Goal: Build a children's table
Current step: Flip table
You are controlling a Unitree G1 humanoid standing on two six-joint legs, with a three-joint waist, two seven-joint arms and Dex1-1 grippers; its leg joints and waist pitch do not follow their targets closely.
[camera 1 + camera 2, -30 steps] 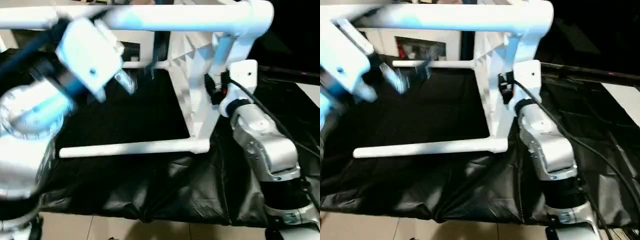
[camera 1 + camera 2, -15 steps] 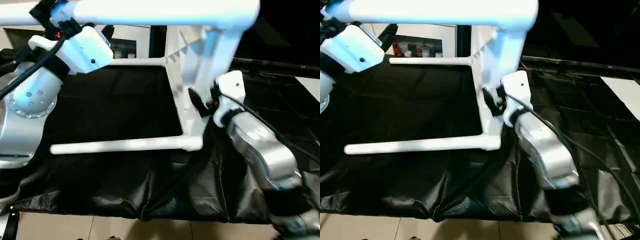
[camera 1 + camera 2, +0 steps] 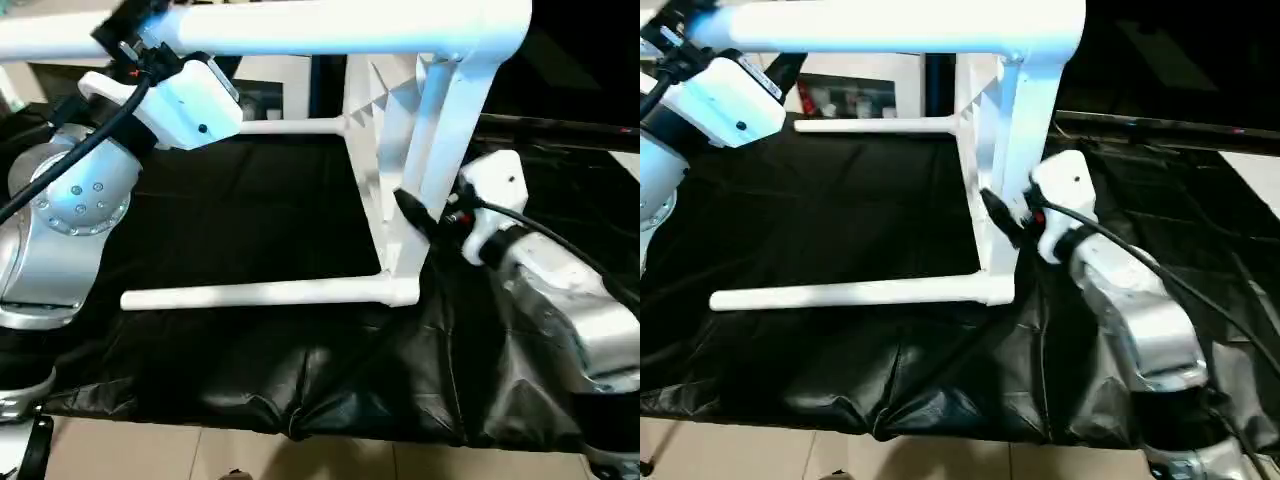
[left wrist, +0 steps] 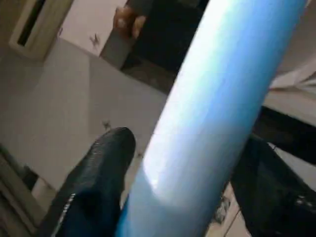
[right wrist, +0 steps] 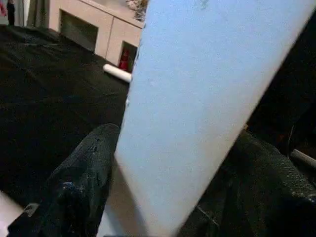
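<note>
1. Left gripper (image 4: 163, 163): both black fingers (image 4: 96, 173) straddle the upper leg (image 3: 300, 28) of the children's table (image 3: 420, 170); whether they pinch it or merely bracket it I cannot tell.
2. Right gripper (image 5: 163, 163): fingers sit either side of the white tabletop (image 3: 1015, 150), at its edge; contact looks close, but a firm clamp is not certain.
3. The children's table lies tipped on its side on the black-covered desk (image 3: 250, 210), tabletop upright on edge, legs running out level. The lower leg (image 3: 255, 295) rests on the cloth below the tabletop; a far leg (image 3: 290, 126) shows behind it.
4. Handling, as judged: hollow white plastic, so light and stiff but smooth and likely slippery in the fingers. Long legs give leverage, so the frame may swing or a socket may work loose.
5. Best holds, as judged: on a leg near its corner socket, or the ribbed tabletop edge, not leg tips.
6. Beyond the desk: pale cabinet fronts (image 5: 94, 34), tiled floor (image 3: 150, 450) at the near edge.
</note>
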